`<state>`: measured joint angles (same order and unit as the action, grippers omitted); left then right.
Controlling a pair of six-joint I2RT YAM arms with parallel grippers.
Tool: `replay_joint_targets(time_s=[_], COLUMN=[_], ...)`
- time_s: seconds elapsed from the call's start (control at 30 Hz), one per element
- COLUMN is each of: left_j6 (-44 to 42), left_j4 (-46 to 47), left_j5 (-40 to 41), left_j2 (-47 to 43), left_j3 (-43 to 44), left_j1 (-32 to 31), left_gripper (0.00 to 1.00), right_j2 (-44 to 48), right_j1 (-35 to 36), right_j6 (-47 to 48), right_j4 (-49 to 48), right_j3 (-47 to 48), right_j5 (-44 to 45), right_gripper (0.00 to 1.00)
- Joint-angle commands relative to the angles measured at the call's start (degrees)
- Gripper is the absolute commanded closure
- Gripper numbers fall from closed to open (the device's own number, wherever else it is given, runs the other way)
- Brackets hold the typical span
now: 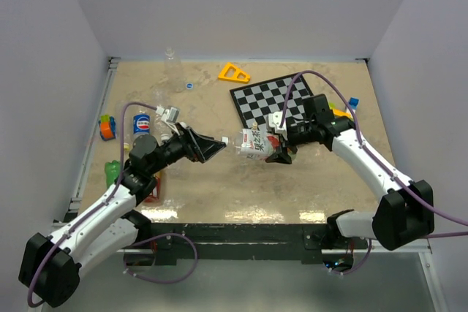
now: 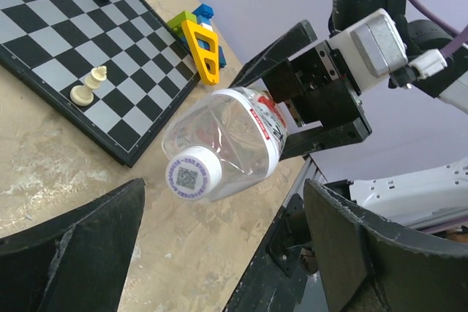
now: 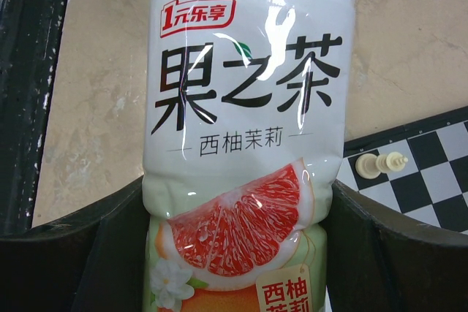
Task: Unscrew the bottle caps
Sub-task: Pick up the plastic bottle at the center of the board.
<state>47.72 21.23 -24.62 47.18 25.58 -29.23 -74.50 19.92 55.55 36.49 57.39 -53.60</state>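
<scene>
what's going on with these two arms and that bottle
The right gripper is shut on a labelled tea bottle and holds it sideways, lifted off the table, next to the chessboard. The bottle's white cap is on and points at the left gripper. That gripper is open and lined up just short of the cap, not touching it. No unscrewing has started on this bottle.

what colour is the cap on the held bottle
The cap of the bottle is white with a bluish QR code on top, clearest in the left wrist view.
</scene>
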Motion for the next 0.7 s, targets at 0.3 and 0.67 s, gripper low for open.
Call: replay_joint_targets(time_s=[0.3,0.67], left_j6=[4.57,5.36], left_j4=[8.74,10.49], left_j5=[5.81,8.8], left_j2=[7.93,8.72], left_j3=[0.87,0.61], left_j1=[-4.78,-5.39], left_gripper=[0.22,0.51], right_j2=[-1.7,-1.96], right_j1=[0.56,0.64], right_j6=[3.08,3.16], right_j4=[2.98,3.06], right_j3=[3.96,3.79], right_j5=[-2.74,-3.0], right_gripper=[0.9,0.9])
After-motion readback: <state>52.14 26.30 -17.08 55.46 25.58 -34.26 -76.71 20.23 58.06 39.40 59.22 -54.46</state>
